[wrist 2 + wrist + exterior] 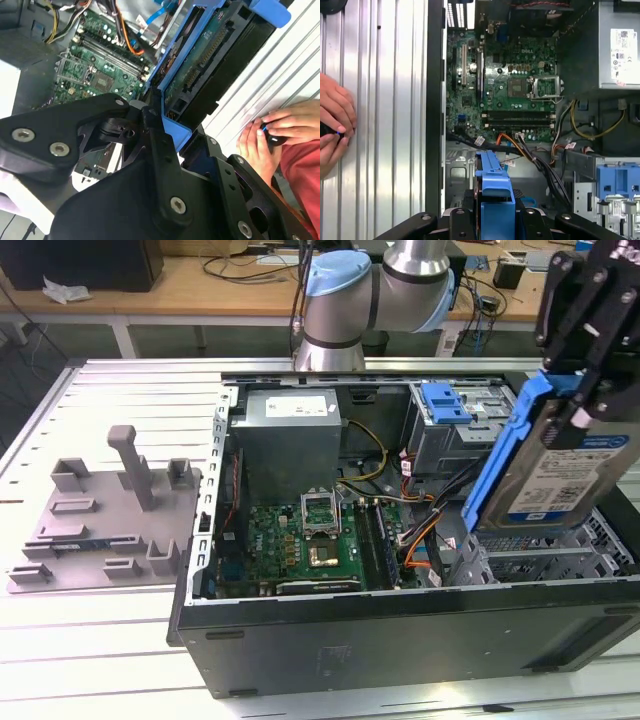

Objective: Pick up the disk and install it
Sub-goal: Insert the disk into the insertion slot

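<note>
The disk, a silver drive with a white-and-blue label in a blue carrier, hangs tilted on edge over the open computer case, at the exterior view's right. My gripper is shut on its upper part, black fingers on both faces. It hangs just above the metal drive cage without touching it. In the second wrist view the disk shows its circuit-board side, clamped in the gripper. In the first wrist view the carrier's blue edge sticks out of the gripper.
Inside the case lie a green motherboard, a grey power supply, loose cables and a blue latch on a drive bay. A grey fixture stands on the slatted table. A person's hands rest beside the case.
</note>
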`<control>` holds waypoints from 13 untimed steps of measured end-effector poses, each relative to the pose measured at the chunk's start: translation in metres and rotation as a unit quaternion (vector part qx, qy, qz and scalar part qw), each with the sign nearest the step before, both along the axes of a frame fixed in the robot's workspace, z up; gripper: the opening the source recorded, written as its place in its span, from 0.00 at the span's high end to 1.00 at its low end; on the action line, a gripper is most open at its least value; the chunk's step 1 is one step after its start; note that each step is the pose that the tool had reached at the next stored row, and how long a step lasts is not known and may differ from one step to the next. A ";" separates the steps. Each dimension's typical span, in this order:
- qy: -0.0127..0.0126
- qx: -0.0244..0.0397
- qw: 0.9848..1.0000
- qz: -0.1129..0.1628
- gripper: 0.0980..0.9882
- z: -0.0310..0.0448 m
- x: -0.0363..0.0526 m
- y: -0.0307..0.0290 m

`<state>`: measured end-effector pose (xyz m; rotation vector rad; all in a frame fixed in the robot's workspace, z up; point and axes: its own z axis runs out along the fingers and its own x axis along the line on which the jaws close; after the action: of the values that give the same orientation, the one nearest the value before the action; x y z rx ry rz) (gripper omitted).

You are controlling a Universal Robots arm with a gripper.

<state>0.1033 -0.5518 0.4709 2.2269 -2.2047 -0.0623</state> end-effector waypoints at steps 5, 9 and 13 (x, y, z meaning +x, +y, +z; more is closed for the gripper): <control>0.000 0.000 1.000 0.000 0.70 -0.0012 0.0121 -0.0009; 0.000 0.000 1.000 0.000 0.70 -0.0022 0.0158 -0.0010; 0.000 0.000 1.000 0.000 0.70 -0.0025 0.0173 -0.0010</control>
<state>0.1206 -0.5528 0.4684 2.2269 -2.2049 -0.0626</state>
